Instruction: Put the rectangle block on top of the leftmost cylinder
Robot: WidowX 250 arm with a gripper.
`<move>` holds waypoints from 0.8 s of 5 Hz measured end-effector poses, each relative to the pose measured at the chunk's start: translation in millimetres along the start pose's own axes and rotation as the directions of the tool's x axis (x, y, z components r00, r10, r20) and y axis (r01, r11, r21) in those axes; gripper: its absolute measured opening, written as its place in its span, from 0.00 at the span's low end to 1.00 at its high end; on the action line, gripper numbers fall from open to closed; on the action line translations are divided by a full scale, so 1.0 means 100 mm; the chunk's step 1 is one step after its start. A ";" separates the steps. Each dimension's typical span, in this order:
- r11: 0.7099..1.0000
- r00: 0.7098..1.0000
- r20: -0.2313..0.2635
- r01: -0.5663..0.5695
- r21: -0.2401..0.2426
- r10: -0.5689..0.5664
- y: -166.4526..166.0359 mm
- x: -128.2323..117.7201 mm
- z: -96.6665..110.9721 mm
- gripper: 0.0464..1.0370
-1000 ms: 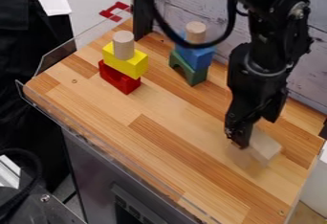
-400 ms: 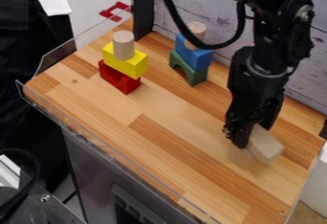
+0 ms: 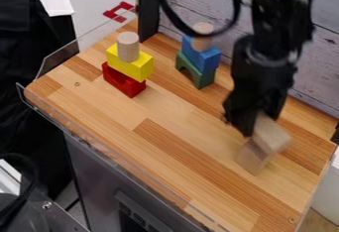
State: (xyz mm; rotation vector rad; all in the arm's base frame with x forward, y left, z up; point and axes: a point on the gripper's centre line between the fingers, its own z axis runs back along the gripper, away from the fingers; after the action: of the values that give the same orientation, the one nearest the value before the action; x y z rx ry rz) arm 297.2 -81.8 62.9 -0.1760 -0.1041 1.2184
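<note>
In the camera view, the gripper point(image 3: 255, 127) hangs over the wooden table point(image 3: 99, 104), closed in on the pale rectangle block point(image 3: 273, 135), which it holds tilted and raised; right below the gripper, another pale block point(image 3: 254, 158) rests on the table, and whether the two blocks touch I cannot tell; well apart from the gripper, toward the view's upper left, the leftmost cylinder point(image 3: 128, 47) stands upright on a yellow block point(image 3: 136, 69), itself on a red block point(image 3: 122, 83); between that stack and the arm, a second cylinder point(image 3: 202, 30) tops a blue block point(image 3: 205, 58) on a green arch point(image 3: 198, 78), partly behind a black cable point(image 3: 173, 22).
</note>
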 end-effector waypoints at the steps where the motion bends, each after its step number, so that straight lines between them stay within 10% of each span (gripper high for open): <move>1: 0.999 1.000 -0.005 -0.009 -0.032 0.009 0.08 0.22 0.18 0.52; 4: 0.996 0.994 0.066 -0.087 0.017 0.086 0.67 1.27 0.66 0.52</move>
State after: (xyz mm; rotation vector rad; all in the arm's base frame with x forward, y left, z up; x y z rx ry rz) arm 267.8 65.1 112.7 -0.1247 -0.1427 1.3114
